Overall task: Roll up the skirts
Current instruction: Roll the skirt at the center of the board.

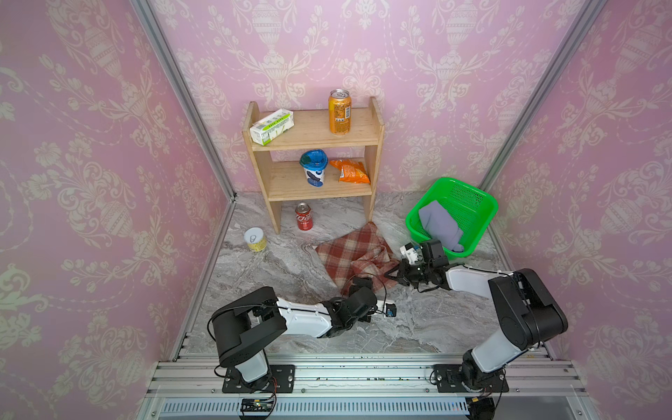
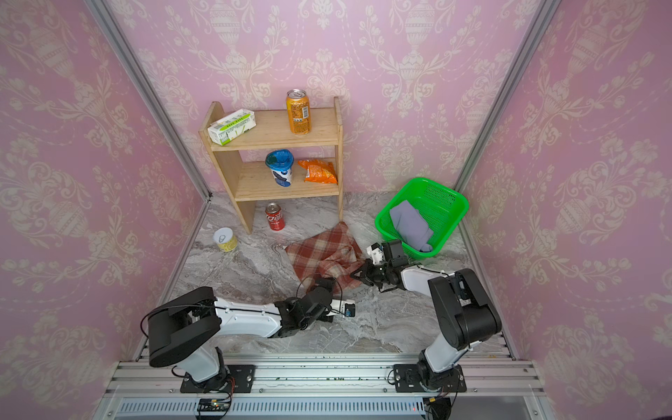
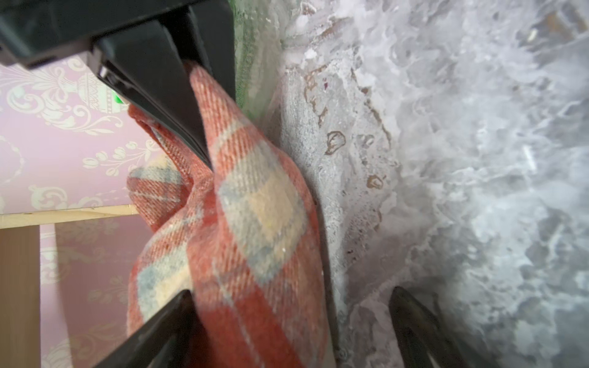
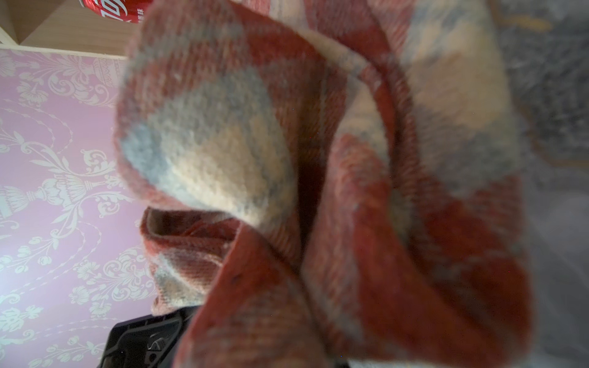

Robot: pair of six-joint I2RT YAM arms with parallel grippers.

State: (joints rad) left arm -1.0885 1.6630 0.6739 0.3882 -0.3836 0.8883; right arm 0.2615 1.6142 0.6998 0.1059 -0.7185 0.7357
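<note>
Right wrist view: plaid skirt fills the frame, out of focus. It hides the fingertips of my right gripper. Red can cut off by the frame edge, print unreadable.

Left wrist view: both fingers of my left gripper run off the frame edge.

Both top views: my left fingertips hidden under my own wrist. My right wrist covers the near rim of the green basket.
</note>
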